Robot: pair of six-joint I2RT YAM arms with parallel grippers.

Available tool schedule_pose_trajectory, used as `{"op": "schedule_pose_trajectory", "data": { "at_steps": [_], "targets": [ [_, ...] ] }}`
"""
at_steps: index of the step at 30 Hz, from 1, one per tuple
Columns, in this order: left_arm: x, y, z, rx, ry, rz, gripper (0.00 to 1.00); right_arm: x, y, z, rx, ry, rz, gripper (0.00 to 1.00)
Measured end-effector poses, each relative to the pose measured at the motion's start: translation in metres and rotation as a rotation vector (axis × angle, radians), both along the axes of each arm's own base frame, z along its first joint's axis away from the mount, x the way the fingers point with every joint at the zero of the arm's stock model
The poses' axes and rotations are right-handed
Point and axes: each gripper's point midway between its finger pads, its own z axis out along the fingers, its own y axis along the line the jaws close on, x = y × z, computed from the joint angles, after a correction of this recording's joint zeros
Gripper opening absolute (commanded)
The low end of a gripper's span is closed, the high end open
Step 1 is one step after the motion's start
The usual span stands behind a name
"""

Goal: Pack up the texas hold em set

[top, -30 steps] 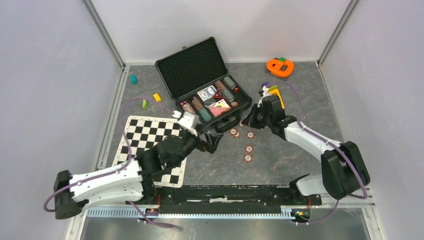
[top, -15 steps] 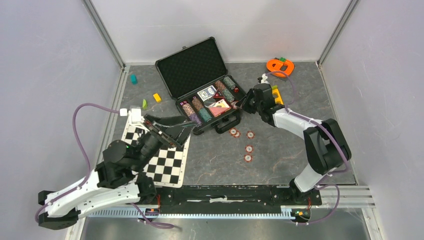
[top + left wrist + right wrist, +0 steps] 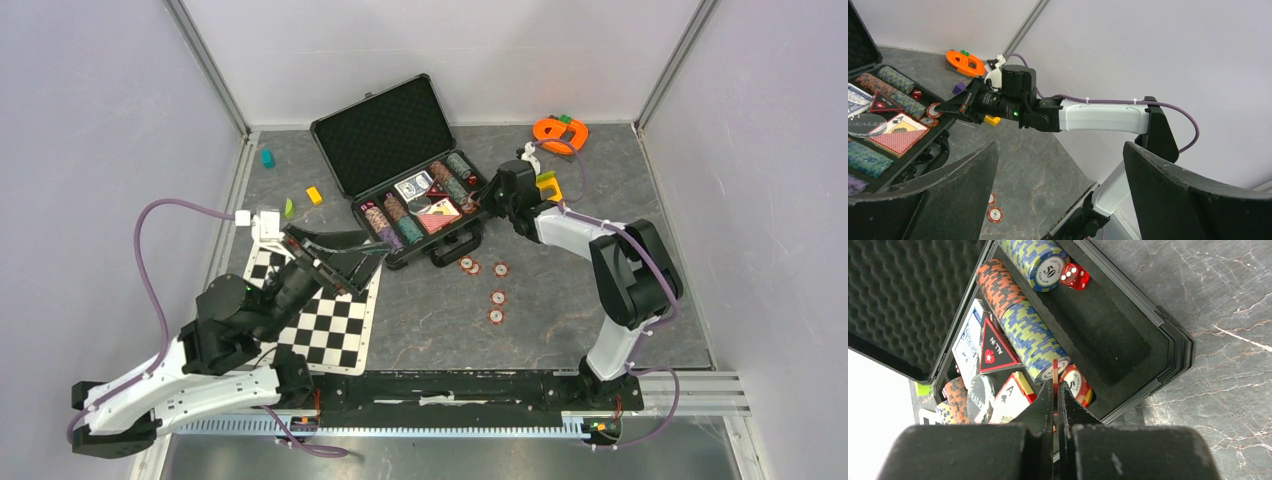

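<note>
Right wrist shows right gripper (image 3: 1055, 386) pinching a chip (image 3: 1054, 371) (left gripper (image 3: 1059, 147) spread) over briefcase (image 3: 1143, 302).

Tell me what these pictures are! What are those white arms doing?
Those are two robot arms bolted to a table. One picture looks down from above; the other two come from small cameras on the wrists, showing each arm's own claw up close. They are packing a poker game into the open black case, which already holds chip stacks, cards and a red die. The right claw is shut on one red-and-white poker chip, over the case. The left claw is wide open, holding nothing. Five loose chips lie on the table, and a checkered mat too.
</note>
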Motion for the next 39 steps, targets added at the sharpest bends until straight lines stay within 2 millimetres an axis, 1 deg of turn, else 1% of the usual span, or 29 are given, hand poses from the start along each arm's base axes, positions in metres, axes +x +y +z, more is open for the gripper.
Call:
{"op": "schedule_pose_trajectory", "data": {
  "at_steps": [4,7,9,10,12,13,14,15,17,19,21,26,30,31,34,36,39],
  "targets": [
    [-0.003,0.010,0.002,0.011,-0.008,0.007,1.00,0.002,0.001,-0.010,0.010,0.021,-0.014,0.00],
    [-0.005,0.010,0.008,0.021,-0.008,-0.002,1.00,0.000,0.004,-0.020,0.018,0.043,-0.014,0.00],
    [-0.004,0.008,0.011,0.027,-0.006,-0.005,1.00,0.000,0.005,-0.021,0.022,0.046,-0.018,0.01],
    [-0.004,0.006,0.011,0.038,-0.003,-0.004,1.00,0.000,0.007,-0.020,0.024,0.044,-0.017,0.04],
    [-0.002,0.005,0.007,0.062,0.004,-0.001,1.00,-0.002,0.010,-0.021,0.024,0.046,-0.011,0.15],
    [-0.002,0.004,0.002,0.082,0.009,0.000,1.00,-0.003,0.012,-0.022,0.026,0.049,-0.006,0.23],
    [-0.001,0.003,-0.003,0.105,0.014,0.002,1.00,-0.004,0.014,-0.022,0.028,0.052,-0.002,0.28],
    [0.000,0.002,-0.008,0.127,0.019,0.004,1.00,-0.003,0.014,-0.023,0.027,0.054,0.001,0.30],
    [0.002,-0.001,-0.018,0.167,0.033,0.009,1.00,-0.003,0.017,-0.022,0.026,0.053,0.013,0.36],
    [0.006,-0.004,-0.029,0.210,0.050,0.022,1.00,-0.003,0.019,-0.021,0.027,0.050,0.020,0.46],
    [0.011,-0.009,-0.043,0.255,0.068,0.033,1.00,-0.002,0.020,-0.019,0.032,0.042,0.024,0.53],
    [0.023,-0.023,-0.087,0.408,0.104,0.059,1.00,-0.006,0.017,-0.004,0.015,0.020,0.035,0.54],
    [0.031,-0.031,-0.113,0.517,0.112,0.071,1.00,-0.018,0.007,0.019,-0.002,-0.020,0.031,0.53],
    [0.032,-0.032,-0.118,0.542,0.112,0.073,1.00,-0.022,0.003,0.026,-0.005,-0.035,0.030,0.53],
    [0.036,-0.038,-0.132,0.611,0.110,0.074,1.00,-0.040,-0.009,0.040,-0.027,-0.070,0.033,0.51],
    [0.040,-0.042,-0.143,0.662,0.112,0.072,1.00,-0.055,-0.018,0.043,-0.055,-0.084,0.047,0.50],
    [0.045,-0.051,-0.168,0.766,0.121,0.064,1.00,-0.076,-0.031,0.042,-0.111,-0.100,0.081,0.51]
  ]
}}
